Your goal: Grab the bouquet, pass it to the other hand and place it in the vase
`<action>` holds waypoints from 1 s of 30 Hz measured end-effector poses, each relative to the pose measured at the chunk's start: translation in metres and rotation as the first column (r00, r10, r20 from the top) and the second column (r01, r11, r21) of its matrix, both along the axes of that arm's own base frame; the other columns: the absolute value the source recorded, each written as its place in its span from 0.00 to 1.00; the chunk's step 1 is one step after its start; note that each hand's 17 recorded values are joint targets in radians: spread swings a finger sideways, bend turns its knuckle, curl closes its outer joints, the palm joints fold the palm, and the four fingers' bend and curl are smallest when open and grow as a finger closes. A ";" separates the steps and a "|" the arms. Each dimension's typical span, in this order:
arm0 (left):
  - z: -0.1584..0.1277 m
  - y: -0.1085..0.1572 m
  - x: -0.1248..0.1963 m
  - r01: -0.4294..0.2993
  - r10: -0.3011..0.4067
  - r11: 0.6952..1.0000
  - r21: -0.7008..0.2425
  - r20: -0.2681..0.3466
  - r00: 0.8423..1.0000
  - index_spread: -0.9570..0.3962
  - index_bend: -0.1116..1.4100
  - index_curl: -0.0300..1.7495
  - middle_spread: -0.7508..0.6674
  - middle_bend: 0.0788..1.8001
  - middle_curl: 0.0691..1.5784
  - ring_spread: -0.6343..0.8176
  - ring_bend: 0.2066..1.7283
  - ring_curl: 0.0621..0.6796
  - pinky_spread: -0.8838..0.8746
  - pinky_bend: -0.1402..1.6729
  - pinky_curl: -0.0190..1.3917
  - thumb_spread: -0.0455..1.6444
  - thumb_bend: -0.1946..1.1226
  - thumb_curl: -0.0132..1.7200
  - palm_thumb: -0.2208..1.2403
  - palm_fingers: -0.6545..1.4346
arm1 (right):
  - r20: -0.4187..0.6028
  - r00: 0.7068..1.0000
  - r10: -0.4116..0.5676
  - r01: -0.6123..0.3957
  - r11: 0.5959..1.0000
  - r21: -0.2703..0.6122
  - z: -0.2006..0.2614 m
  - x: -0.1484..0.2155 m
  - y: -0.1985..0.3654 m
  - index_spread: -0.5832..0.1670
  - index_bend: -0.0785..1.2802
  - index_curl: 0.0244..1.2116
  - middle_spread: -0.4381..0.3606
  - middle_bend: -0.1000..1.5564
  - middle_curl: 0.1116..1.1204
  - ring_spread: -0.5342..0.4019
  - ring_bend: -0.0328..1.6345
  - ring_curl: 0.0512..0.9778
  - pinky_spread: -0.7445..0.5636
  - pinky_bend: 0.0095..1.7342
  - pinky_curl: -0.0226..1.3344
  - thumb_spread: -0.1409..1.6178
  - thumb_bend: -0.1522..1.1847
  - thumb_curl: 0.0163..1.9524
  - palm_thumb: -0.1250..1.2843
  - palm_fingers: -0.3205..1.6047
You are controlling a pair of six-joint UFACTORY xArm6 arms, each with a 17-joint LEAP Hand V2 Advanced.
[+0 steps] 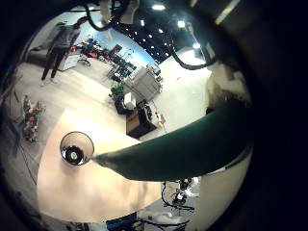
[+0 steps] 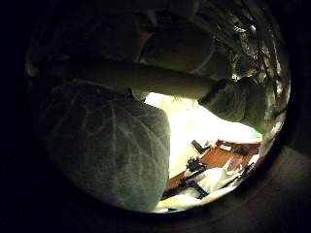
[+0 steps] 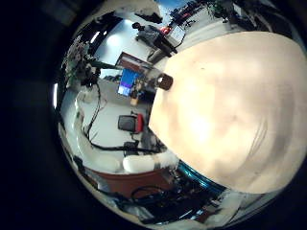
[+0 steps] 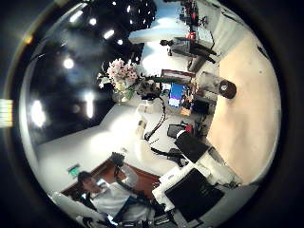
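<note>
The bouquet's stem (image 1: 183,144) crosses close in front of my left palm in the left little finger side palm view, above the table. Its leaves (image 2: 107,146) and stem (image 2: 126,80) fill much of the left thumb side palm view. The right thumb side palm view shows the bouquet's flowers (image 4: 119,72) held up in the air by my left hand (image 4: 142,99), away from the right palm. The vase (image 1: 76,147) stands upright on the table (image 1: 96,178), below the bouquet, with its mouth open. It also shows in the right little finger side palm view (image 3: 165,82) and the right thumb side palm view (image 4: 226,88). My right hand's fingers do not show.
The table (image 3: 230,105) spreads wide under the right palm, with the vase near its far edge. The left arm (image 4: 204,157) reaches up beside the table. Room furniture and screens stand beyond the table's edge (image 3: 129,81).
</note>
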State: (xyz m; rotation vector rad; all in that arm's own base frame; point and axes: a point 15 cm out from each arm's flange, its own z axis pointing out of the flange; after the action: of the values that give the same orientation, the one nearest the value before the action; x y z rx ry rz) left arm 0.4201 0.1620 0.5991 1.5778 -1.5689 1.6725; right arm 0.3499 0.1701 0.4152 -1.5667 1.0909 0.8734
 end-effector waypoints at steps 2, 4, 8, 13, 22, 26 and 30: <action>-0.007 0.006 0.005 -0.006 0.006 1.000 -0.006 -0.004 1.000 0.15 0.47 0.71 0.15 0.61 0.62 0.15 0.84 0.78 0.25 0.89 0.45 0.66 0.14 0.46 0.80 0.84 | 0.003 1.000 -0.001 0.001 1.000 -0.003 0.001 -0.001 0.000 0.27 0.18 0.23 0.59 0.20 0.22 0.77 0.35 0.19 0.91 0.35 0.28 0.63 0.09 0.24 0.61 0.21; -0.012 0.010 0.009 -0.013 0.013 1.000 -0.011 -0.005 1.000 0.15 0.47 0.72 0.15 0.61 0.62 0.15 0.84 0.78 0.25 0.88 0.45 0.66 0.14 0.46 0.80 0.84 | -0.001 1.000 -0.004 0.004 1.000 -0.002 0.000 0.001 0.000 0.27 0.18 0.23 0.59 0.19 0.22 0.77 0.34 0.18 0.91 0.35 0.27 0.63 0.09 0.24 0.61 0.22; -0.025 0.013 0.018 -0.007 0.006 1.000 -0.026 -0.023 1.000 0.14 0.46 0.72 0.15 0.60 0.62 0.15 0.84 0.78 0.24 0.88 0.46 0.66 0.14 0.46 0.80 0.84 | 0.005 1.000 -0.013 0.013 1.000 -0.008 0.000 0.003 -0.001 0.27 0.18 0.23 0.59 0.19 0.22 0.77 0.33 0.18 0.91 0.35 0.26 0.63 0.09 0.24 0.61 0.23; -0.036 0.018 0.027 -0.010 0.009 0.999 -0.040 -0.031 0.999 0.14 0.46 0.73 0.15 0.60 0.62 0.15 0.84 0.78 0.24 0.88 0.46 0.66 0.14 0.46 0.80 0.84 | 0.002 1.000 -0.014 0.014 1.000 -0.007 -0.001 0.003 -0.001 0.27 0.18 0.23 0.59 0.18 0.22 0.77 0.33 0.18 0.91 0.34 0.25 0.63 0.09 0.24 0.61 0.23; -0.052 0.015 0.043 0.000 -0.002 0.999 -0.043 -0.044 0.999 0.13 0.45 0.74 0.15 0.60 0.63 0.15 0.84 0.78 0.24 0.87 0.47 0.66 0.14 0.46 0.79 0.84 | 0.006 1.000 -0.016 0.017 1.000 -0.008 0.000 0.003 -0.002 0.27 0.18 0.22 0.58 0.18 0.22 0.77 0.32 0.18 0.91 0.33 0.24 0.63 0.09 0.24 0.61 0.24; -0.056 0.015 0.048 -0.007 0.006 0.999 -0.036 -0.044 0.999 0.13 0.45 0.74 0.15 0.60 0.63 0.15 0.84 0.78 0.24 0.87 0.48 0.66 0.14 0.46 0.79 0.85 | 0.008 1.000 -0.017 0.017 1.000 -0.008 0.001 0.003 -0.003 0.27 0.18 0.22 0.58 0.18 0.22 0.77 0.32 0.18 0.91 0.33 0.24 0.63 0.09 0.24 0.61 0.24; -0.061 0.017 0.058 -0.033 0.033 0.999 -0.001 -0.037 0.999 0.13 0.44 0.74 0.15 0.60 0.63 0.15 0.84 0.78 0.24 0.87 0.48 0.66 0.14 0.46 0.79 0.85 | 0.010 1.000 -0.020 0.020 1.000 -0.008 0.001 0.003 -0.004 0.27 0.18 0.22 0.58 0.18 0.22 0.76 0.31 0.18 0.91 0.33 0.23 0.63 0.09 0.24 0.61 0.25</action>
State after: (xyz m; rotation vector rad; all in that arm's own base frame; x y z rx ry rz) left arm 0.4779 0.1791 0.5384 1.6328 -1.5304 1.6515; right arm 0.3531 0.1664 0.4162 -1.5634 1.1024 0.8476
